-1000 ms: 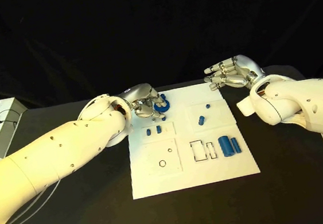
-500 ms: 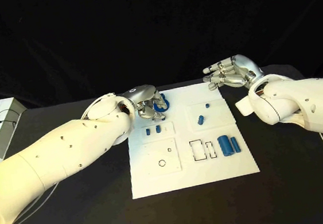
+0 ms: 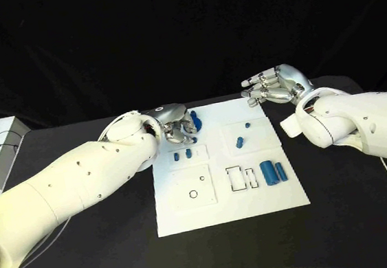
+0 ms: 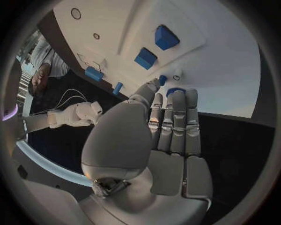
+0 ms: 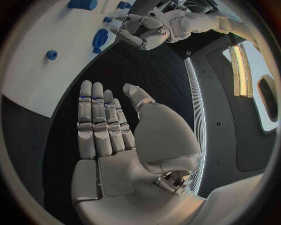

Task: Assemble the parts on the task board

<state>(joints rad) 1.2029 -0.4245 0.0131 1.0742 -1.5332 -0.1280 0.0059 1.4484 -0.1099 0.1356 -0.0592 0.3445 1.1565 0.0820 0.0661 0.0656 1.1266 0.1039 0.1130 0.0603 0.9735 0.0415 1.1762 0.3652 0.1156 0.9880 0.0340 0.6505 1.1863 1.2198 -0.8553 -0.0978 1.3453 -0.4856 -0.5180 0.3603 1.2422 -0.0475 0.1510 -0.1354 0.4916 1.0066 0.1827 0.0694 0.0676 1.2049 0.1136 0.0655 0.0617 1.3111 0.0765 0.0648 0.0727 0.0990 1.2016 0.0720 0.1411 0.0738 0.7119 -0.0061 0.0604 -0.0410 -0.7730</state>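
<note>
While the left robot hand (image 3: 178,128) hovers spread over the blue ring part (image 3: 195,121) at the flat white task board's (image 3: 231,208) far-left corner, centre fingertips before pinching; right robot hand (image 3: 274,85) idles spread, empty.

Left robot hand (image 3: 178,124) fingers extended, empty; right robot hand (image 3: 274,85) open, raised

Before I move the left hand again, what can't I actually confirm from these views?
- Head view: the left hand covers the blue ring; whether fingers touch it is unclear.
- Left wrist view: fingers hide most of the ring.
- Head view: the small blue pegs on the white board are too small to tell seated from loose.
</note>
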